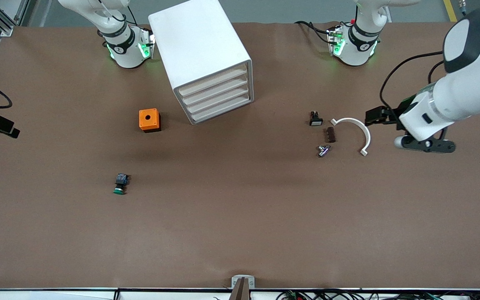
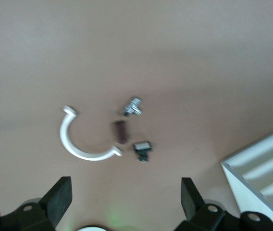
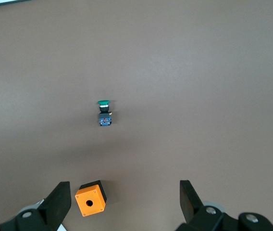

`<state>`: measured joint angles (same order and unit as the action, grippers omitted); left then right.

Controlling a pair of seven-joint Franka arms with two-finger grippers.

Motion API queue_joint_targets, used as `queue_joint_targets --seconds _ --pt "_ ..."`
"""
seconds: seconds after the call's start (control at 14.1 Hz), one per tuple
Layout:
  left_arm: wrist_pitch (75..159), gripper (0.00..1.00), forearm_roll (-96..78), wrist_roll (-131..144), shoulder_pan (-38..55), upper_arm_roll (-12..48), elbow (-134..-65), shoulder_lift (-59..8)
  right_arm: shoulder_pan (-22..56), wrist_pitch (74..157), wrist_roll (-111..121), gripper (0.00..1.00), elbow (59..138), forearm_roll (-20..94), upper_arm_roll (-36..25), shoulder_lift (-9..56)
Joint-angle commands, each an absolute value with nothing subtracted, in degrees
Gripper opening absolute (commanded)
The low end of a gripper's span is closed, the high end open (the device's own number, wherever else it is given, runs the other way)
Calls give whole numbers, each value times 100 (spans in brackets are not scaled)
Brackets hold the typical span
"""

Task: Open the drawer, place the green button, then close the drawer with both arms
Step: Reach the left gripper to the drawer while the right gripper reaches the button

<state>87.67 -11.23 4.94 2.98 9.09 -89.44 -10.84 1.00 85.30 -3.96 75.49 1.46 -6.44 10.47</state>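
The button [image 1: 120, 184], with a green cap on a black-and-blue body, lies on the brown table, nearer to the front camera than the orange box. It also shows in the right wrist view [image 3: 105, 113]. The white cabinet [image 1: 198, 46] holds several alike drawers [image 1: 215, 98], all shut. My left gripper [image 1: 376, 116] is open and empty, up in the air beside a white arc; its fingers [image 2: 59, 195] frame bare table. My right gripper [image 3: 123, 192] is open and empty, high over the table by the orange box; it shows at the left edge of the front view.
The orange cube with a round hole [image 1: 149, 120] stands beside the cabinet, toward the right arm's end. A white arc [image 1: 354, 131], a brown part [image 1: 330, 134], a black part with a white face [image 1: 316, 119] and a metal part [image 1: 323, 150] lie toward the left arm's end.
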Motion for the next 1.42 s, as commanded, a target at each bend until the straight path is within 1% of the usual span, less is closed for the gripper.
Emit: queue_joint_targets --seconds 0.0,0.14,0.28,0.5,0.64,0.85,1.06,1.28,1.35 --pt "8570 100 -1624 -181 263 958 -9096 -1247 210 8525 -422 100 7523 115 -615 1203" --pt "8561 100 -2255 -482 272 967 -9210 -1510 334 8508 -404 100 7619 114 -615 1344" --pt "8578 100 -2898 -693 299 984 -9386 -1722 658 8656 -596 100 7891 88 -615 1423" --pt "8665 100 -3365 -791 290 1326 -9492 -2003 931 9551 -984 100 8733 97 -607 1450" --pt "8937 100 -3655 -1088 299 1572 -9719 -2100 1115 10061 -984 100 9200 97 -615 1450" --pt "9394 100 -4208 -1634 299 1942 -10106 -2442 1125 10756 -993 100 9763 97 -615 1476" --pt "10158 100 -4840 -2335 308 2267 -10694 -2724 1072 10977 -1002 100 9905 97 -615 1730" --pt "10616 100 -5622 -3494 308 2469 -11239 -2926 1063 11030 -1072 100 9975 97 -633 1916" --pt "10695 100 -5912 -3924 325 2496 -11398 -2996 1072 11283 -1177 100 10141 105 -633 1916"
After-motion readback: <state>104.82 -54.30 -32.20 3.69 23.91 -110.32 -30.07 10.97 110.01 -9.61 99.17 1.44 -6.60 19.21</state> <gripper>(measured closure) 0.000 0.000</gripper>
